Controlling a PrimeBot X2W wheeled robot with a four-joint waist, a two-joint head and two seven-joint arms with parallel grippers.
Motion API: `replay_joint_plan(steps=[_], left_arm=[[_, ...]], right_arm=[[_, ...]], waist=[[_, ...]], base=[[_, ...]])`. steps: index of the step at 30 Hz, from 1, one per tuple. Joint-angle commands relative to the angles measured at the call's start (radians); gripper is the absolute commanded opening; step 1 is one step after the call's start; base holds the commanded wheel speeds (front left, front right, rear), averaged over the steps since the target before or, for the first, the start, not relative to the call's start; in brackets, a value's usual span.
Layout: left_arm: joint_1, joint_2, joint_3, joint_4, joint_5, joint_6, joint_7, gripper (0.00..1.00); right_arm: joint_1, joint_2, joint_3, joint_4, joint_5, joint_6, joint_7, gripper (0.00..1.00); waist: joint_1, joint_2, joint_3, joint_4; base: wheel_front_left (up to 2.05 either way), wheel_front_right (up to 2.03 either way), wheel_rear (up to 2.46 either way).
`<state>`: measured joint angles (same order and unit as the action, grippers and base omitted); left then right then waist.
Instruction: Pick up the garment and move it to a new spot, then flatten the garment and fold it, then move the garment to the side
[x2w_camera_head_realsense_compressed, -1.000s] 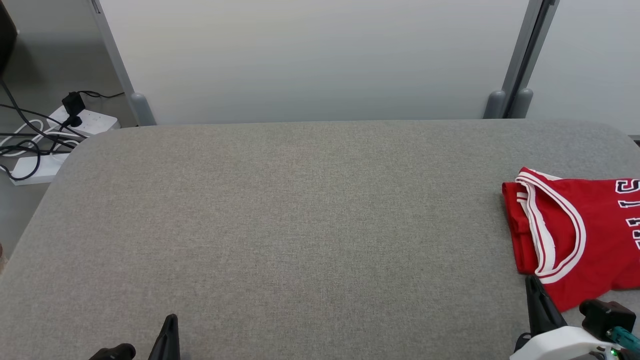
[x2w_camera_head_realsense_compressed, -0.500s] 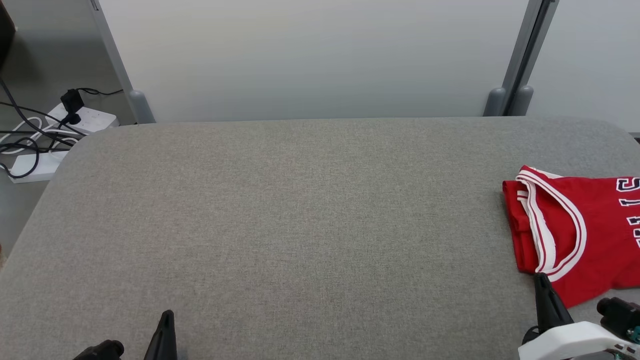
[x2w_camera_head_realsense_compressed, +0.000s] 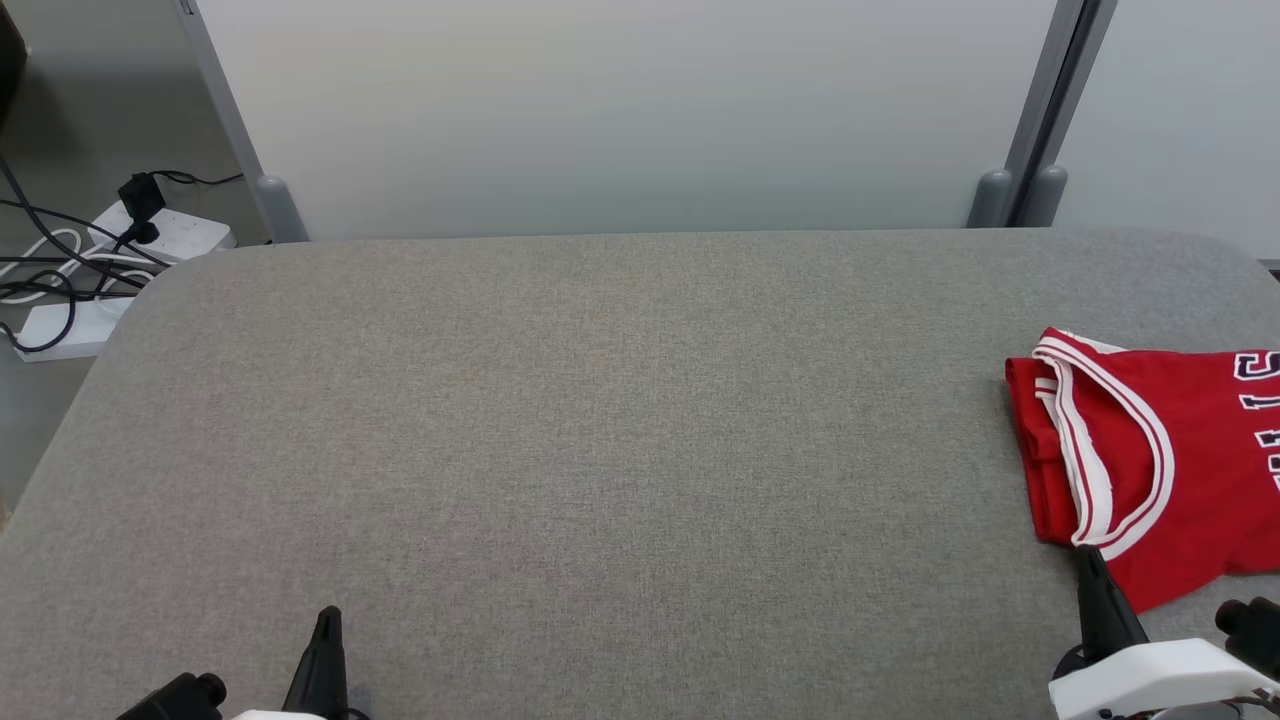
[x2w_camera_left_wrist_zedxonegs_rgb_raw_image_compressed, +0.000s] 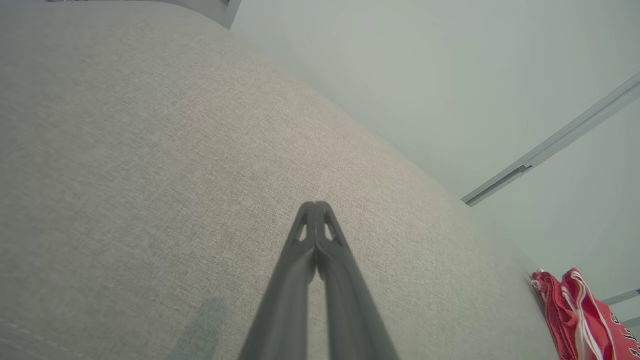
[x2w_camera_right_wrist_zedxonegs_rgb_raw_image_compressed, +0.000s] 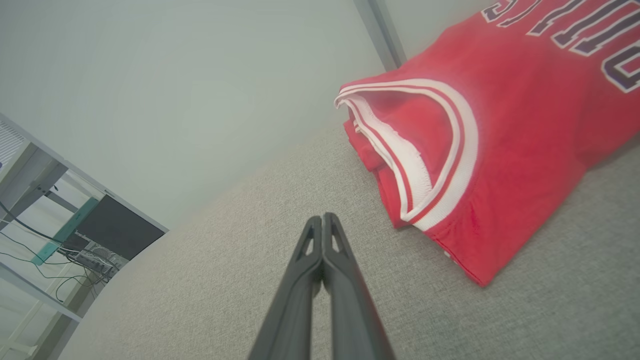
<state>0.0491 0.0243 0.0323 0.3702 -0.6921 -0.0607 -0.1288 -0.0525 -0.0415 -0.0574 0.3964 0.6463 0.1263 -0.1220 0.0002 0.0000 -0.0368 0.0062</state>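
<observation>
Both left claw (x2w_camera_head_realsense_compressed: 326, 615) and right claw (x2w_camera_head_realsense_compressed: 1086, 556) pinched empty; folded red jersey (x2w_camera_head_realsense_compressed: 1195, 480), white-striped trim.

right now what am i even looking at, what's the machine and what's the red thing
These come from a wheeled robot with two arms. The wide picture is from its head camera, looking down at a grey fabric-covered table. The dark points at the bottom are its left gripper and right gripper; the other two pictures look along each from its wrist. Both are shut, holding nothing. The red thing is a folded jersey, lying at the table's right side near the right gripper.
</observation>
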Motion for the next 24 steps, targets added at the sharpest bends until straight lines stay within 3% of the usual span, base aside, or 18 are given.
replay_joint_plan(steps=[1,24], left_arm=[[-0.06,0.017,0.017,-0.029,-0.026,-0.008,0.007,0.0],[-0.088,0.019,0.036,-0.057,-0.282,-0.026,0.074,0.0]], right_arm=[[-0.042,-0.012,0.001,-0.037,0.03,0.002,0.006,0.0],[-0.046,-0.011,-0.015,-0.07,0.298,0.003,0.072,0.0]], waist=[[-0.0002,0.0,0.001,0.0],[-0.0002,0.0,0.012,-0.002]], base=[[0.0,0.0,0.0],[0.0,0.0,0.0]])
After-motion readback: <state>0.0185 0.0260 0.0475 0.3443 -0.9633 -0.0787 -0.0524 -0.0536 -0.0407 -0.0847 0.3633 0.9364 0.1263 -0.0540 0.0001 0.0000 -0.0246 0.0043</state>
